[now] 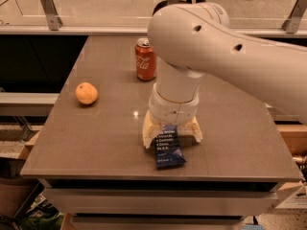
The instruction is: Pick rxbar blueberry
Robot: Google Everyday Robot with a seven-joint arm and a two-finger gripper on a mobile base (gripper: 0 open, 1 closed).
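The rxbar blueberry [168,150] is a flat dark-blue wrapper with white text, lying on the brown table [105,128] near its front edge. My gripper [171,134] points straight down over the bar's far end. Its cream fingers [149,131] stand on either side of the wrapper but do not yet press against its edges. The bar's far end is hidden under the wrist, and its near end sticks out toward the front. The bar still rests on the table.
A red soda can [145,59] stands upright behind the gripper. An orange fruit [87,93] sits at the left of the table. My large white arm [225,56] reaches in from the right. A glass rail runs along the back.
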